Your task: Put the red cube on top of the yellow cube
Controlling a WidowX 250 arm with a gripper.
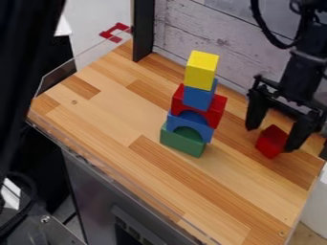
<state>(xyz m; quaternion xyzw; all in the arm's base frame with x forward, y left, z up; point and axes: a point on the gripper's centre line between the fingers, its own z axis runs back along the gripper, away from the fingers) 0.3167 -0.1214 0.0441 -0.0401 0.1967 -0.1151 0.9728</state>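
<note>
Plainly, the wooden worktop (108, 103) is carrying everything that matters, with the pale plank wall (204, 28) rising behind and limiting room for the arm (303, 72) at the back. The gripper (273, 138) is hanging at the right of the work, its jaws standing apart around the red cube's place; whether either side is touching the cube, one cannot tell.

Nearby, the tall stack is being the chief obstacle: the green arch (182, 142) is bearing the blue arch (201, 129), the red arch (216, 107) is sitting above that, then the blue cube (198, 97), and the yellow cube (201, 69) is crowning it all. These layers are looking slightly staggered, so a sideways nudge is probably risking the whole pile.

The red cube (271, 142) is resting on the wood, apart from the stack. Securing it is seeming the step in hand: the gripper is needing to centre and square itself to two opposite faces, settle low enough, then close evenly. Lifting is calling for a straight rise clear of the yellow top before any crossing, then a level, gentle lowering and a clean release.
</note>
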